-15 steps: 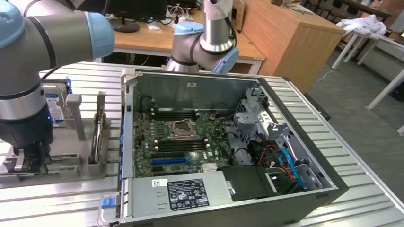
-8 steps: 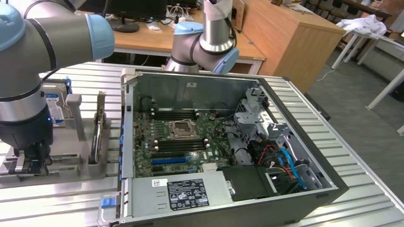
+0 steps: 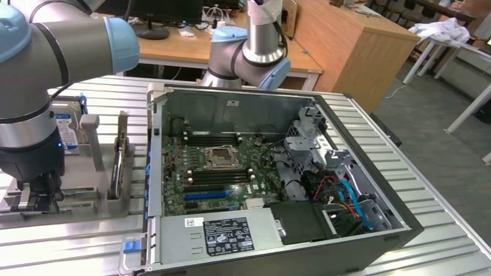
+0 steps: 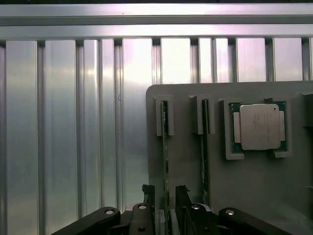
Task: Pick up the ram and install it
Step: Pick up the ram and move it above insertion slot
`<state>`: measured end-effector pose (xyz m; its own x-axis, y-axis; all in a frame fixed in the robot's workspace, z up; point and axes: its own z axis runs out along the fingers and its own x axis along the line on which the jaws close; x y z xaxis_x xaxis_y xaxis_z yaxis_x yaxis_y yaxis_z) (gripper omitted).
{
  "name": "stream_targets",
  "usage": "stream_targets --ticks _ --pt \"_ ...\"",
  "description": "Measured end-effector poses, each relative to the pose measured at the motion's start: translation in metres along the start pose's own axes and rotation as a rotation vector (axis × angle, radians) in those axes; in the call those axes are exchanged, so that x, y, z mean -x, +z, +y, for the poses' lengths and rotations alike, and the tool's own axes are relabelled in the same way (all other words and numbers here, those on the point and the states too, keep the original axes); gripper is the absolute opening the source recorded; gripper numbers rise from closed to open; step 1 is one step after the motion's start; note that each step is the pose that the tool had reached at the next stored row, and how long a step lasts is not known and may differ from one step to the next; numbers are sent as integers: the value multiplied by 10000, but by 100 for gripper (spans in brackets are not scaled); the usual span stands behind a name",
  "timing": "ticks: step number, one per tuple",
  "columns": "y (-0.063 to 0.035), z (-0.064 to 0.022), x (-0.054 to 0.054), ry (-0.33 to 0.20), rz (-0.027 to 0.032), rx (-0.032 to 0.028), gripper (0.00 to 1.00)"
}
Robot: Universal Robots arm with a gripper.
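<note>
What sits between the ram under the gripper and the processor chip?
Wrist view: between the ram and processor chip stands a second thin stick in its own slot of the grey holder.

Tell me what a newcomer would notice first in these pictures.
The open computer case with its green motherboard sits in the middle of the exterior view. At that view's left the arm reaches down over a grey holder. In the wrist view the open tool straddles a ram standing on edge in the holder, a silver processor nearby.
</note>
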<state>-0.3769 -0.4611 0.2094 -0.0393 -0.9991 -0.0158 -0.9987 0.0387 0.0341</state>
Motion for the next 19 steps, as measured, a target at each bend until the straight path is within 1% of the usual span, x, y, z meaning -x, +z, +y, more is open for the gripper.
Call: stream_targets --ticks 11,19 --pt "16 -46 2 -117 2 0 31" --pt "19 -52 1 -288 10 4 31"
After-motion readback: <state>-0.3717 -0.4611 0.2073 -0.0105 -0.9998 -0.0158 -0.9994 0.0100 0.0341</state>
